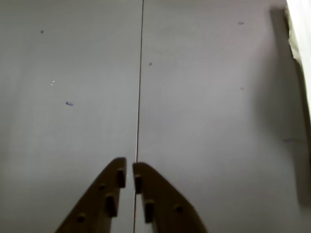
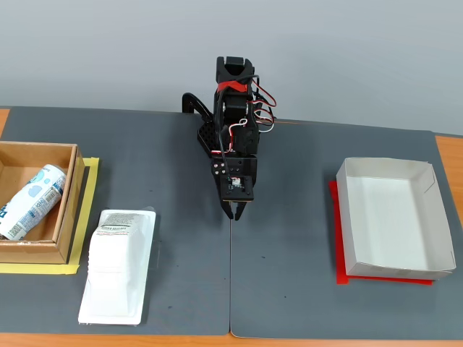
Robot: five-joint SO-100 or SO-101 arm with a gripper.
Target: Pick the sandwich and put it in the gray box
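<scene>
Standing empty, the gray box rests on gray mats; sandwich lies outside; gripper clenched, empty.

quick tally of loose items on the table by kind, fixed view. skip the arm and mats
Sandwich pack: 1, the sandwich, lower left
Can: 1, the white-and-blue can, lying in the brown box
Boxes: 2, the brown cardboard box at left and the gray box at right, which has nothing in it
Total: 4
</scene>
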